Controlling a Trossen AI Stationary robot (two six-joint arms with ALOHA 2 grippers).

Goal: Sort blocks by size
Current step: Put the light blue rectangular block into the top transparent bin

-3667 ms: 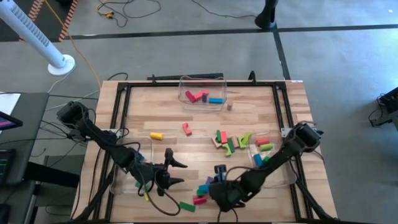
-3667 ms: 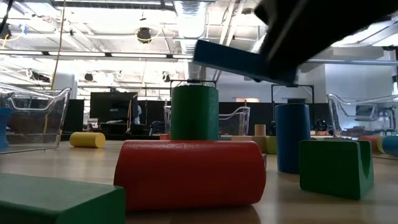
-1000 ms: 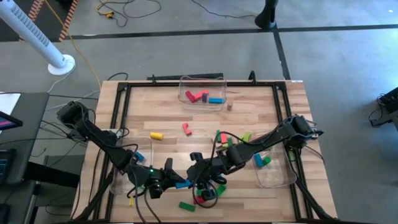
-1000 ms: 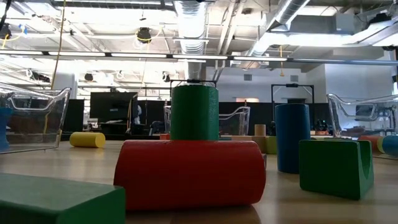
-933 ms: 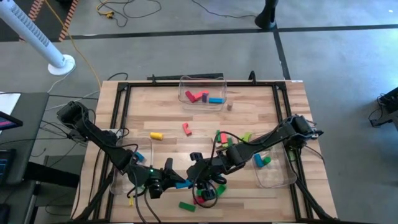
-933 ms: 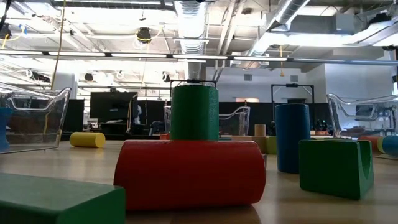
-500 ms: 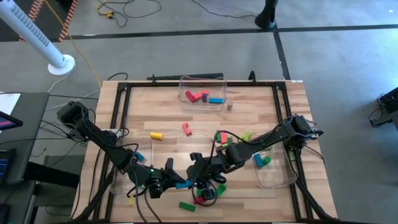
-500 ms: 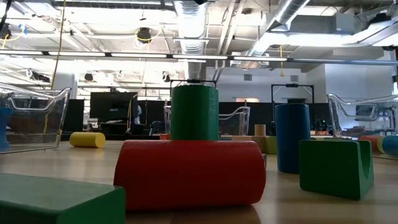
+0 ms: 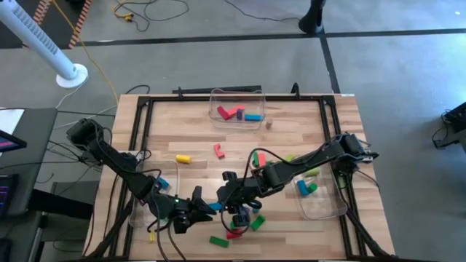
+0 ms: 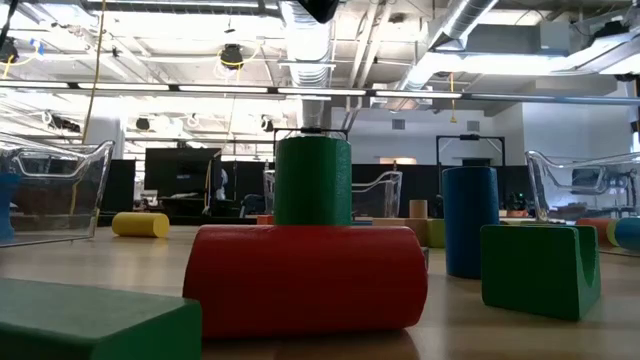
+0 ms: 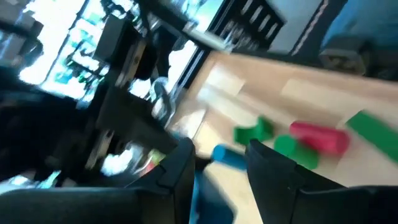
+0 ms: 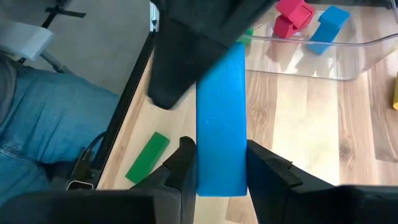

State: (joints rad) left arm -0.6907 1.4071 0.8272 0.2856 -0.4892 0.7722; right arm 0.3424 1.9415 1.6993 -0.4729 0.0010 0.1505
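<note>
A blue bar [image 12: 221,112] hangs in the air between my two grippers, above the near middle of the table [image 9: 291,138]. My right gripper [image 12: 222,149] is shut on it. My left gripper [image 9: 202,206] faces it from the left, with its dark fingers [image 12: 186,43] standing at the bar's far end. In the left wrist view, my left gripper [image 11: 217,152] has its fingers apart, with blue low between them. Below the grippers, loose blocks lie on the wood: a red cylinder [image 10: 305,280], a green cylinder [image 10: 313,180] and a green arch [image 10: 540,270]. My right gripper pinches the blue bar's two long sides [image 12: 221,180] between its two fingers, at the end nearest the wrist. The bar runs on along the fingers toward my left gripper, lifted clear of the table. Whether my left gripper touches the bar's far end [image 12: 230,53], I cannot tell.
Clear bins stand at the far middle [image 9: 237,109], the right [image 9: 320,196] and the left [image 9: 149,196], each with a few blocks. A yellow cylinder [image 9: 182,158], a red block [image 9: 218,151] and a green bar [image 9: 218,240] lie loose. A person's leg in jeans [image 12: 37,124] stands beside the table's edge.
</note>
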